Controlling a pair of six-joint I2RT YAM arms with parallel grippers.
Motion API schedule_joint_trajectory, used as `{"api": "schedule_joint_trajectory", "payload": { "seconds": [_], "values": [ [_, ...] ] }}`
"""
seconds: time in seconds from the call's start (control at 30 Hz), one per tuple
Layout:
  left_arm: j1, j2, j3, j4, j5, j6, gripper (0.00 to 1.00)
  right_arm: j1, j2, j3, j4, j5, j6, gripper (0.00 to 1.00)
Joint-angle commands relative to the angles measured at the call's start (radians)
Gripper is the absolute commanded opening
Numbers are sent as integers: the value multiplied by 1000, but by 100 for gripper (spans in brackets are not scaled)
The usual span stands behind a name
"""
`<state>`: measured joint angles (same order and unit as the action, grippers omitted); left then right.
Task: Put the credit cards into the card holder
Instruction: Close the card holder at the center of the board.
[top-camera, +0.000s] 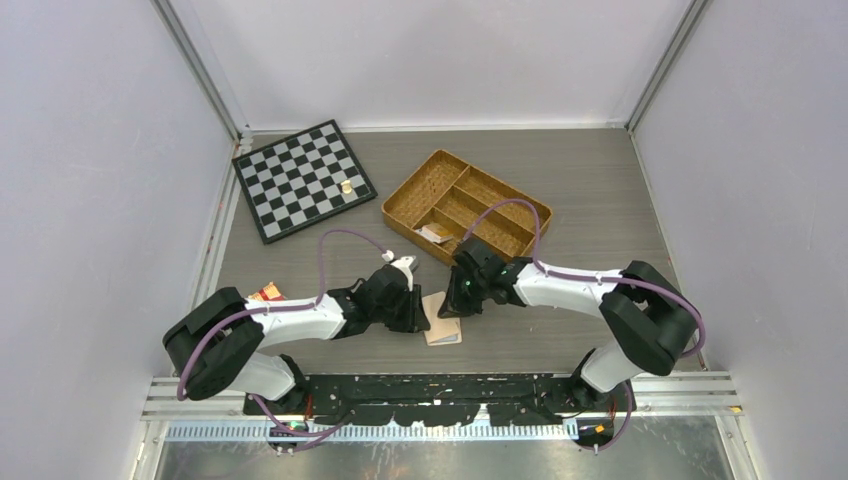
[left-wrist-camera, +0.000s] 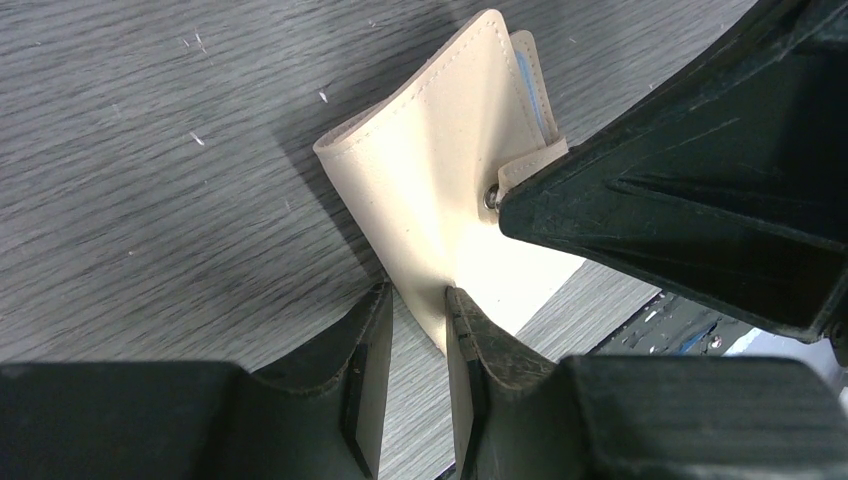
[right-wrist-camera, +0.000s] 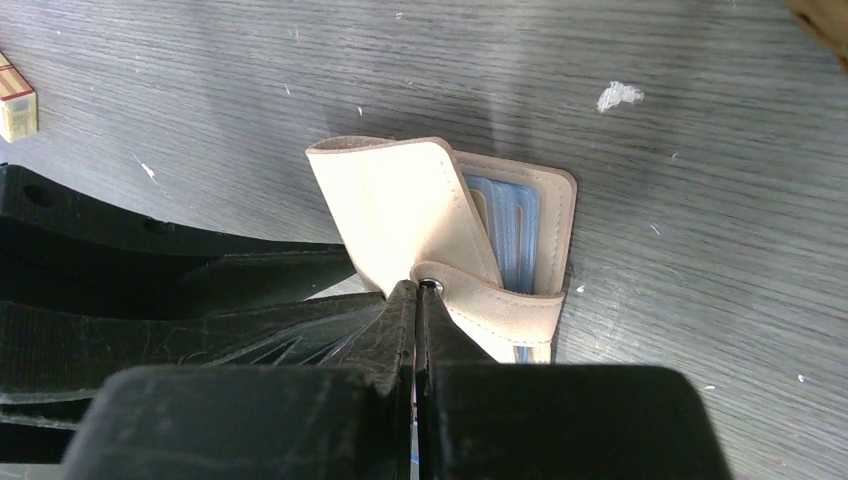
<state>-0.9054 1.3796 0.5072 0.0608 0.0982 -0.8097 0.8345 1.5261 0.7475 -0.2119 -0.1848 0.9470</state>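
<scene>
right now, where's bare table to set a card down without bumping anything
Free: grey wood table right of the woven wicker divided tray, and the strip between the black-and-white chessboard and the left arm. Crowded: near centre, where left gripper and right gripper meet at the peach-beige folding card holder.

I'm seeing the card holder (right-wrist-camera: 395, 200) showing as smooth, matt, peach leather-like material with stitched edges. Its snap (right-wrist-camera: 431, 286) is glinting like metal, and its sleeves (right-wrist-camera: 505, 225) are gleaming as glossy, blue-tinted plastic. The table (right-wrist-camera: 700, 150) is reading as matt grey wood grain, flecked white. The tray (top-camera: 411, 180) is looking like woven wicker.
</scene>
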Motion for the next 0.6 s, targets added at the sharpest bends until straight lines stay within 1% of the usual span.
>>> {"api": "schedule_joint_trajectory", "payload": {
  "seconds": [0.0, 0.57],
  "values": [
    [-1, 33, 12, -31, -37, 29, 28, 0, 107, 3, -86, 113, -22, 0],
    [-1, 39, 11, -27, -37, 32, 28, 3, 201, 32, -128, 130, -1, 0]
  ]
}}
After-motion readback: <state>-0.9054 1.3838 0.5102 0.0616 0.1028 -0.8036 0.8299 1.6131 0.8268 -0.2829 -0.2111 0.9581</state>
